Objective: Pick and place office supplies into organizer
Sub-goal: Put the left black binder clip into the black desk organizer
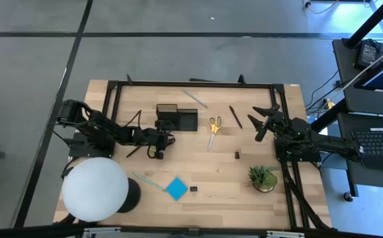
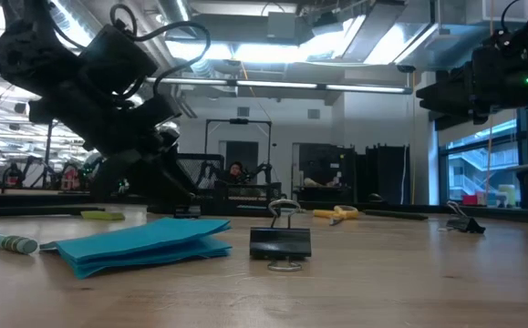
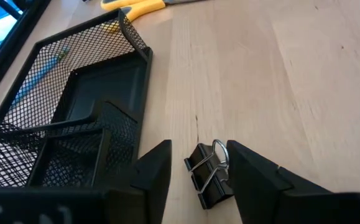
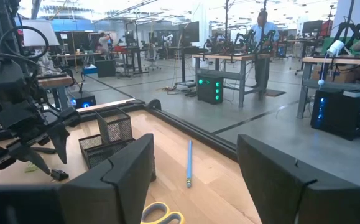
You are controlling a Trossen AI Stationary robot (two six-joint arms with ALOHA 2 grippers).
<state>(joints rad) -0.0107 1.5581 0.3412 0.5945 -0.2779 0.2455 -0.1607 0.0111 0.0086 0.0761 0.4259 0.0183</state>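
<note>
While no writing shows, left tool (image 3: 195,177) straddles black clip (image 3: 208,182).

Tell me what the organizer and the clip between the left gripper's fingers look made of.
Organizer: black wire mesh, likely coated metal; the woven grid shows in its walls. Binder clip: matte black body, probably painted sheet steel, with shiny bare wire handles. The left gripper is open around it.

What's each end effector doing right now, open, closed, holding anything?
Left end effector: open, fingers either side of a black binder clip on the table beside the organizer; not gripped yet.
Right end effector: open, empty, raised above the table.
</note>
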